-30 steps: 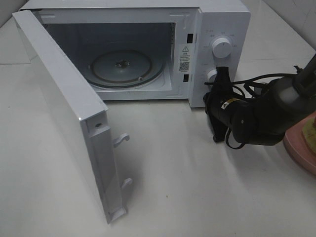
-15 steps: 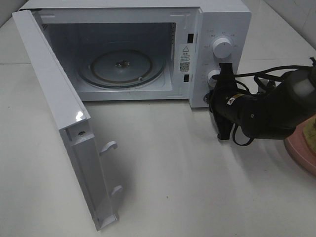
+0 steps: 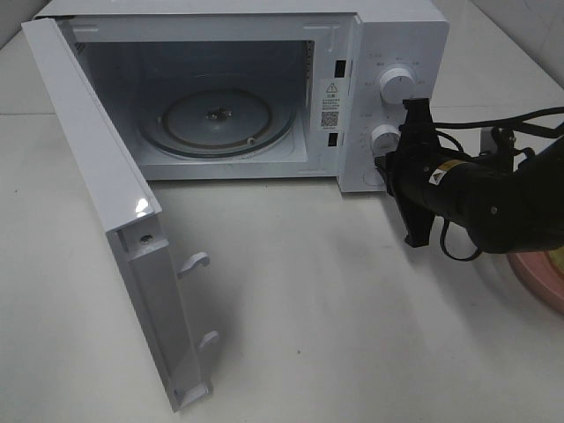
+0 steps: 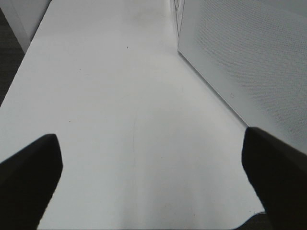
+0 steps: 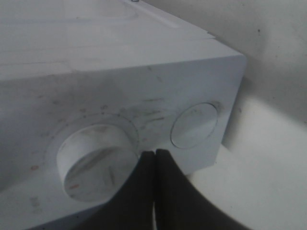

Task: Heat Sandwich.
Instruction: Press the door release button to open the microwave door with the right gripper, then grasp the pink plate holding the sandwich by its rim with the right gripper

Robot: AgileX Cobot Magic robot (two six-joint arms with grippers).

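Microwave: on table, door swung wide, turntable inside.
Right gripper: jaws pressed together, holding nothing, tips at the microwave's panel between lower knob and round button.
Left gripper: jaws spread wide, holding nothing, over the table beside the microwave.
Sandwich: right of the microwave on plate, only a sliver showing behind the right arm.
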